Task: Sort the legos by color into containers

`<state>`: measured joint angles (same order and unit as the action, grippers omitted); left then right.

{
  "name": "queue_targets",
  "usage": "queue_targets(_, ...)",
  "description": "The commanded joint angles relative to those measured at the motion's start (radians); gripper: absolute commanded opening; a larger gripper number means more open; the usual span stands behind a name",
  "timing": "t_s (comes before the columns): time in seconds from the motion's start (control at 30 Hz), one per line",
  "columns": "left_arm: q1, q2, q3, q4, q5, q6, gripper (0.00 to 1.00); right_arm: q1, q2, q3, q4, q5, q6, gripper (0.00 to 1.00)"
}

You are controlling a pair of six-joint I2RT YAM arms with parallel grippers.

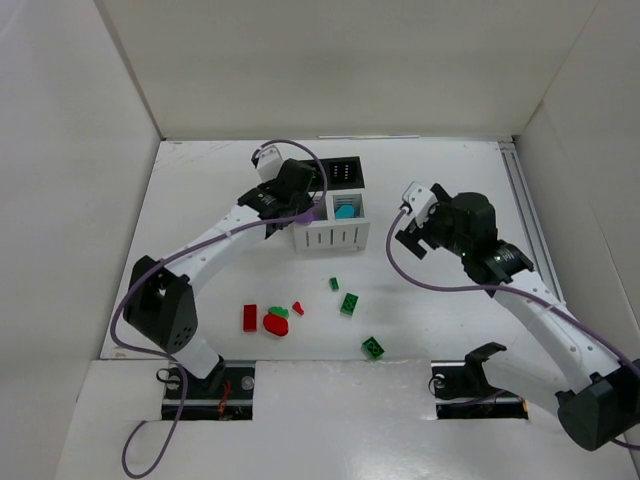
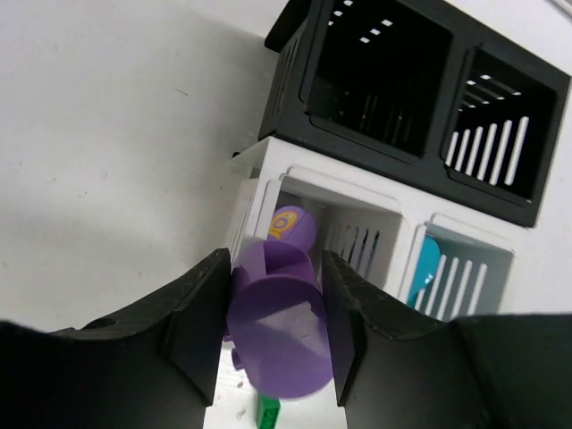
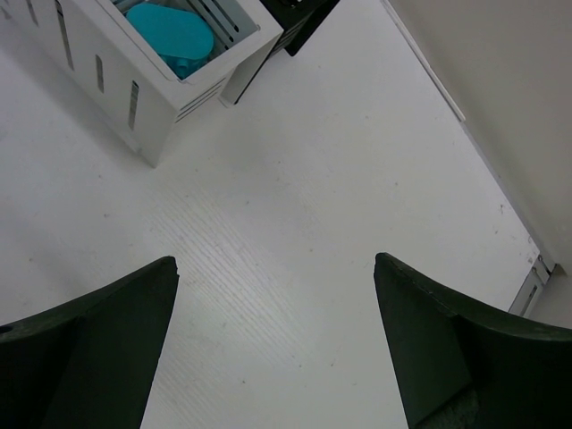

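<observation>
Purple lego (image 2: pixel 279 344) pinched in left claw (image 2: pixel 275 273), above white compartment (image 2: pixel 344 184).

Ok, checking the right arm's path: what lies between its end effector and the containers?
Nothing: the right wrist view shows bare table between right end effector and containers.

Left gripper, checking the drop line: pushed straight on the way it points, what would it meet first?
Probably the left white compartment: the left gripper, shut on a purple lego, points into its opening. Depth is unclear, so it might clip the rim.
</observation>
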<state>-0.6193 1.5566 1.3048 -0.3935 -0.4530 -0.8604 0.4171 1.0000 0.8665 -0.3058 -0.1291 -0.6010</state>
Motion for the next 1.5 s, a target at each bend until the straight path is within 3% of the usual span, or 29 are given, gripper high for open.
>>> queue_targets(0.0, 0.007, 0.014, 0.065, 0.005, -0.015, 0.04, 0.3, -0.008, 0.006, -0.017, 0.04, -0.024, 0.015, 0.95)
queue_targets(0.2, 0.007, -0.001, 0.033, 0.039, 0.007, 0.052, 0.62, 0.005, 0.006, -0.058, 0.05, -0.084, 0.015, 0.99)
queue_targets(0.3, 0.007, -0.038, -0.002, 0.087, 0.016, 0.073, 0.73, 0.055, 0.006, -0.067, 0.05, -0.06, 0.015, 0.99)
queue_targets(0.47, 0.007, -0.047, -0.002, 0.105, 0.025, 0.092, 0.73, 0.121, 0.006, -0.077, 0.04, -0.009, 0.046, 0.99)
queue_targets(0.53, 0.007, -0.047, -0.012, 0.117, 0.068, 0.11, 0.69, 0.132, 0.006, -0.077, 0.031, 0.023, 0.058, 0.99)
queue_targets(0.93, 0.007, -0.018, -0.021, 0.128, 0.094, 0.11, 0.66, 0.141, -0.003, -0.077, 0.002, 0.063, 0.067, 0.99)
queue_targets(1.3, 0.016, 0.059, 0.106, 0.024, -0.018, 0.101, 0.66, 0.141, -0.003, -0.067, 0.002, 0.062, 0.058, 0.99)
queue_targets(1.47, 0.036, -0.035, 0.067, -0.011, -0.088, 0.078, 0.7, 0.141, 0.017, -0.067, 0.025, 0.029, 0.058, 0.99)
